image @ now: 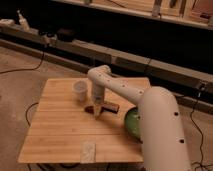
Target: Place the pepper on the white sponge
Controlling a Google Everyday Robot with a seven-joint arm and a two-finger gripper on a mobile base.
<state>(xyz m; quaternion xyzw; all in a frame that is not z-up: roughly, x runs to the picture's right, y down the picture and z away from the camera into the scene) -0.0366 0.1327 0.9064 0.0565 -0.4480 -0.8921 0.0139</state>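
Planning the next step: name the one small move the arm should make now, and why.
Probably closing the fingers on the pepper, before any lift. The pincer is down at the pepper mid-table, beside the brown block; the white sponge lies apart near the front edge.

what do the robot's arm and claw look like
The arm is bulky, rounded and off-white, made of smooth tubular segments with small dark dots on the shell. It slims toward the claw, a narrow tan-looking piece over the middle of the wooden table. No loose cables show on it.

White rounded arm (159,117), dark dots; jaws over table (55,135).
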